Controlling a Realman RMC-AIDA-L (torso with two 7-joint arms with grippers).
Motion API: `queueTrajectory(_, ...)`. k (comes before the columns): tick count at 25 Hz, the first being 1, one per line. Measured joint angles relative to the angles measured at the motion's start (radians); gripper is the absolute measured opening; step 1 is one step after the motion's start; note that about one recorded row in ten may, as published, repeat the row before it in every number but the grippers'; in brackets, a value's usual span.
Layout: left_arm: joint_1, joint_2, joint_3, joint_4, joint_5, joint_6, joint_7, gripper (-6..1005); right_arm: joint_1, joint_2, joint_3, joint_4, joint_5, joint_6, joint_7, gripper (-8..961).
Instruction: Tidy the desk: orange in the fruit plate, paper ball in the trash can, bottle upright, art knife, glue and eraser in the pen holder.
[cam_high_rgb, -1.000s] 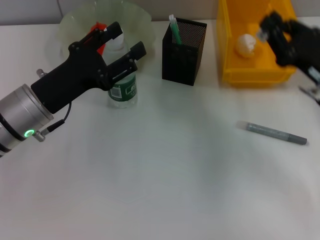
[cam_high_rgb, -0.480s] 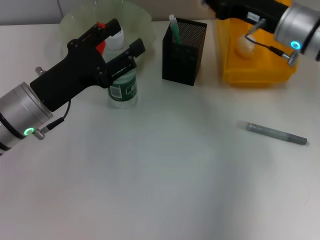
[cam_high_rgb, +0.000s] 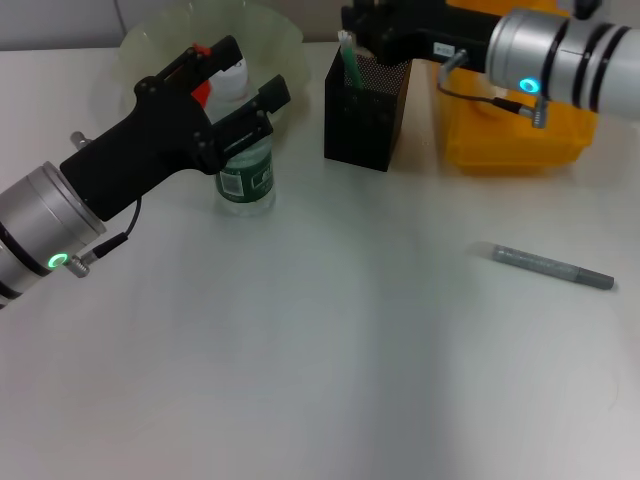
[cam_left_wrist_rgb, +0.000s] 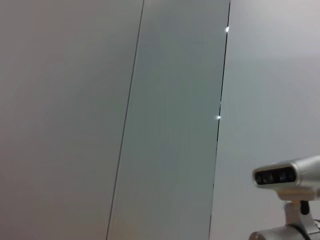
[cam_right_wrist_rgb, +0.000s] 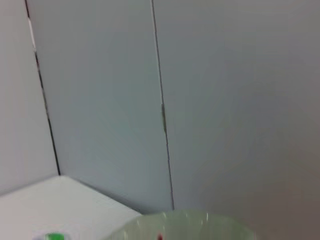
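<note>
A: What does the left pincer do?

B: Its black fingers are at the bottle, a clear plastic one with a dark green label and a white cap, standing upright near the back left of the white counter. I cannot tell whether they press on it.

A: And behind it?

B: The fruit plate, pale green, translucent, with a wavy rim. The orange shows only as a red-orange patch behind the fingers.

A: The right arm?

B: Its pincer is above the pen holder, a square black mesh cup at the back edge with a green and white stick in it. Whether it is open or closed I cannot tell. The silver arm crosses over the trash can, a yellow plastic bin, and hides its inside.

A: Something else?

B: A thin grey pen lies flat near the right edge.
</note>
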Motion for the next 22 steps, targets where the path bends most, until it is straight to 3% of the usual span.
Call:
queueTrajectory(5,-0.001,0.000,0.000,0.002,0.000,-0.002,0.001,740,0.042,0.002,-0.054,0.016,0.003,0.069,0.056,168)
queueTrajectory(13,-0.007,0.001,0.000,-0.001,0.000,-0.003,0.003,739,0.045,0.001,-0.062,0.018,0.004,0.098,0.094,175)
queueTrajectory(20,-0.008,0.002,0.000,-0.002,0.000,-0.005,0.013,738,0.023,0.002,-0.062,0.001,0.005,0.100,0.119,414)
queueTrajectory(22,-0.008,0.003,0.000,-0.002,0.000,-0.006,0.014,738,-0.018,-0.001,-0.083,-0.053,-0.025,0.077,0.206,431)
